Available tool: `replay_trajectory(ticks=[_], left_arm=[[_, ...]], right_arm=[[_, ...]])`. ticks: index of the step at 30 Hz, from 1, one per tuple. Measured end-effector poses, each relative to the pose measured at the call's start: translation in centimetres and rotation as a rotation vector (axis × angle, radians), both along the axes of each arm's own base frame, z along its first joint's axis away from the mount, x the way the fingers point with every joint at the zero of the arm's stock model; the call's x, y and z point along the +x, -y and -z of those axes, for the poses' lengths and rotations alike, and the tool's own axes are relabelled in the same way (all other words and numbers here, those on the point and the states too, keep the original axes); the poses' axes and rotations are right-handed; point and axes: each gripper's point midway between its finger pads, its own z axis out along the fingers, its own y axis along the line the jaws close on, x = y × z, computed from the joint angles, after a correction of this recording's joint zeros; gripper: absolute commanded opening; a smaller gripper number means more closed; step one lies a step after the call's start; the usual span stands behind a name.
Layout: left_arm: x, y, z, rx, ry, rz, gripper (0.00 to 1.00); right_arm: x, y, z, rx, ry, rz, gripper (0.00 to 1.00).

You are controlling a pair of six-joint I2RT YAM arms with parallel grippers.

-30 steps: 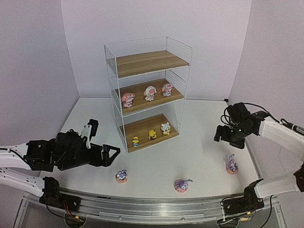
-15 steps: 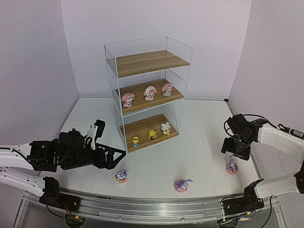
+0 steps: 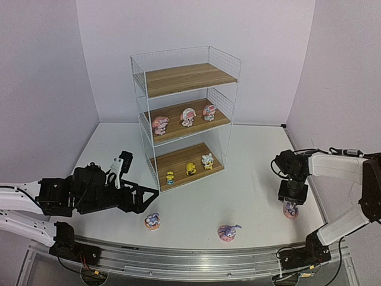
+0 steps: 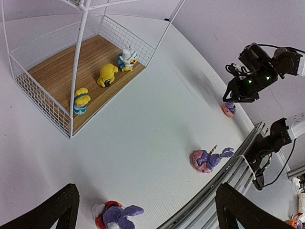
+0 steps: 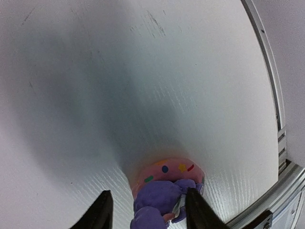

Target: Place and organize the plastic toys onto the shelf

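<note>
Three purple bunny toys stand on the white table: one at front left [image 3: 152,221], one at front middle [image 3: 228,232], one at the right [image 3: 290,208]. My right gripper [image 3: 292,199] is down over the right bunny [image 5: 164,191]. Its jaws are narrowed around it; the right finger [image 5: 198,207] touches it, the left finger [image 5: 102,210] stands a little off. My left gripper [image 3: 140,199] hovers wide open just behind the front-left bunny [image 4: 116,215]. The shelf [image 3: 184,107] holds three pink-white toys on its middle board and three yellow/white ones [image 4: 107,75] on its bottom board.
The shelf's top board [image 3: 190,78] carries nothing. A metal rail [image 3: 196,259] runs along the table's front edge, close to the bunnies. The table's right edge [image 5: 267,71] lies just beside the right bunny. Walls close in the left and right sides.
My right gripper came down and forward onto the right bunny, and its jaws narrowed around it. My left arm shifted slightly right towards the front-left bunny, staying open.
</note>
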Motion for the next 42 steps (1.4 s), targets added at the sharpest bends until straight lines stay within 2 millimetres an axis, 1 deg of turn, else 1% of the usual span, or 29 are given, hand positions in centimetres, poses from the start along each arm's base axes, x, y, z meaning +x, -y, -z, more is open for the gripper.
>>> replay_trajectory(ticks=[3, 6, 13, 15, 17, 20, 22, 25, 27, 33, 35, 39, 40, 42], left_arm=[[0.0, 0.0, 0.1, 0.002, 0.0, -0.001, 1.0], [0.0, -0.1, 0.0, -0.001, 0.002, -0.004, 1.0], [0.1, -0.2, -0.1, -0.004, 0.004, -0.007, 1.0], [0.0, -0.1, -0.1, -0.003, 0.005, -0.002, 1.0], [-0.2, 0.3, -0.2, -0.003, 0.011, 0.023, 1.0], [-1.0, 1.7, -0.4, -0.007, 0.03, 0.109, 1.0], [-1.7, 3.0, -0.4, -0.006, 0.045, 0.189, 1.0], [-2.6, 5.7, -0.9, 0.0, 0.069, 0.309, 1.0], [-2.8, 8.2, -1.4, 0.009, 0.088, 0.376, 1.0], [-2.6, 15.8, -3.3, -0.021, 0.168, 0.528, 1.0], [-2.6, 17.4, -3.5, -0.027, 0.186, 0.56, 1.0], [-2.5, 20.6, -3.6, -0.033, 0.21, 0.617, 1.0], [-2.4, 21.1, -3.4, -0.032, 0.215, 0.624, 1.0], [-2.4, 21.5, -2.9, -0.02, 0.217, 0.634, 1.0]], right_arm=[[-0.1, 0.2, 0.2, -0.012, -0.008, 0.011, 0.14], [-0.1, 0.5, -0.2, -0.03, 0.0, 0.021, 0.01], [-0.6, 0.8, -1.1, -0.036, 0.008, 0.039, 0.0], [-0.7, 0.6, -2.0, -0.015, 0.025, 0.039, 0.0], [-0.4, 0.0, -3.4, 0.036, 0.065, 0.035, 0.0], [0.6, -2.1, -6.3, 0.176, 0.154, 0.011, 0.0], [1.1, -4.3, -8.5, 0.308, 0.205, -0.023, 0.0], [1.3, -8.1, -11.7, 0.534, 0.247, -0.093, 0.0], [1.1, -10.8, -13.5, 0.696, 0.248, -0.136, 0.0], [-0.2, -17.3, -16.8, 1.036, 0.174, -0.218, 0.0], [-0.9, -19.4, -17.4, 1.112, 0.126, -0.257, 0.0], [-2.2, -23.2, -18.3, 1.191, 0.039, -0.333, 0.0], [-2.5, -24.1, -18.6, 1.209, 0.023, -0.354, 0.0], [-2.8, -24.9, -19.1, 1.234, 0.008, -0.376, 0.0]])
